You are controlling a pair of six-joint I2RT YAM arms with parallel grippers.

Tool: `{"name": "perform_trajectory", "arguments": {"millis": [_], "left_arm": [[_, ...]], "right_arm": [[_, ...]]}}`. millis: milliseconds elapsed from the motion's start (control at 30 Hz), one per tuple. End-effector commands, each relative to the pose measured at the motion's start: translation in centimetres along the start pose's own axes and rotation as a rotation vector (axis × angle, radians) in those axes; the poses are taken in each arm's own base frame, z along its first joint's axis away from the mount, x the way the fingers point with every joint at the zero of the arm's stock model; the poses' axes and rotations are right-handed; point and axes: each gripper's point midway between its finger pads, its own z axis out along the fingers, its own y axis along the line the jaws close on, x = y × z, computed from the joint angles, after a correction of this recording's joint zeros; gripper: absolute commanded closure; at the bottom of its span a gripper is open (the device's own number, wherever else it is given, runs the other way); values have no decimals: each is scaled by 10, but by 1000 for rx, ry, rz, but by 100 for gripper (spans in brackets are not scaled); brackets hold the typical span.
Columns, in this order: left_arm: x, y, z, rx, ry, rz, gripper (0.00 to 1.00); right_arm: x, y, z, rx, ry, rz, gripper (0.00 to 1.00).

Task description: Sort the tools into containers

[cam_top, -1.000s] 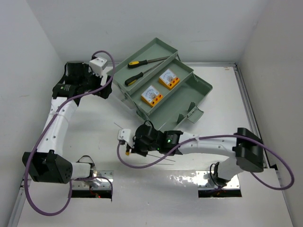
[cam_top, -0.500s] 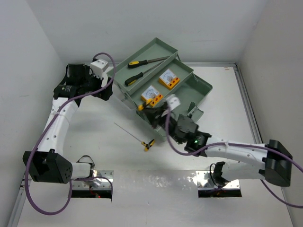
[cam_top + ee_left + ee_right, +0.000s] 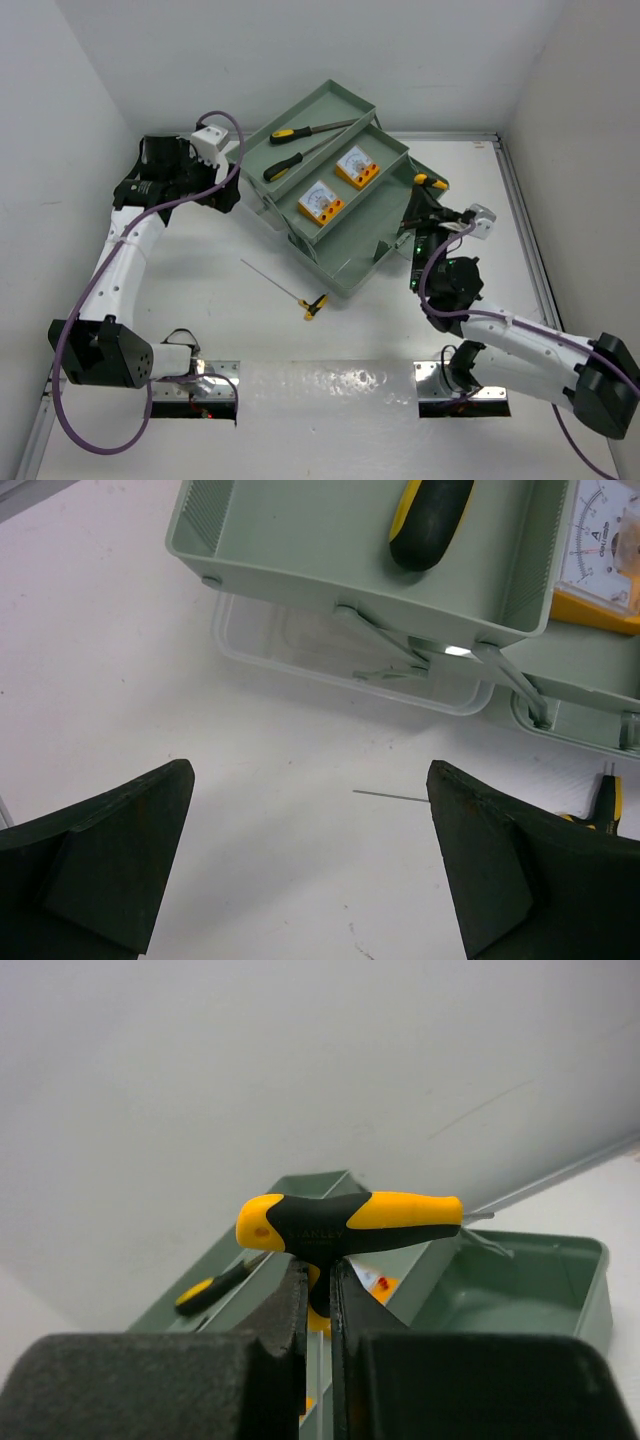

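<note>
The sage-green toolbox point(image 3: 400, 205) stands open in steps. Its top tray point(image 3: 330, 112) holds two screwdrivers point(image 3: 300, 131). The middle tray holds two orange meters point(image 3: 320, 202). My right gripper point(image 3: 424, 200) is shut on a yellow-black T-handle key point(image 3: 431, 182), held above the right end of the lowest tray; in the right wrist view the key point(image 3: 350, 1225) stands upright above the shut fingers point(image 3: 290, 1305). A second T-handle key point(image 3: 300, 296) lies on the table in front of the box. My left gripper point(image 3: 224, 192) is open and empty left of the box; its fingers point(image 3: 110, 850) stand wide apart.
The translucent lid point(image 3: 300, 645) lies under the top tray's left end. The left wrist view also shows a screwdriver handle point(image 3: 430, 520), a meter point(image 3: 600, 560) and the table key's thin shaft point(image 3: 390, 796). White walls close in left, back and right.
My right arm has lifted one T-handle key from the table in front of the box and swung it right, over the lowest tray's right end. The other key stays on the table. The left arm is still.
</note>
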Motion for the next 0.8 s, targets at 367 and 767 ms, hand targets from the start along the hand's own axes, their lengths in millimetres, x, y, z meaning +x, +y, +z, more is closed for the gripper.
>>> {"name": "perform_trajectory", "arguments": {"millis": [367,767], "left_arm": [[0,1,-8,-16,-28,38,0],[15,-1,-2,-5,-3,45,0]], "right_arm": [[110,-82,52,325,201,152,100],[147,-82,79,264,393,-13,22]]}}
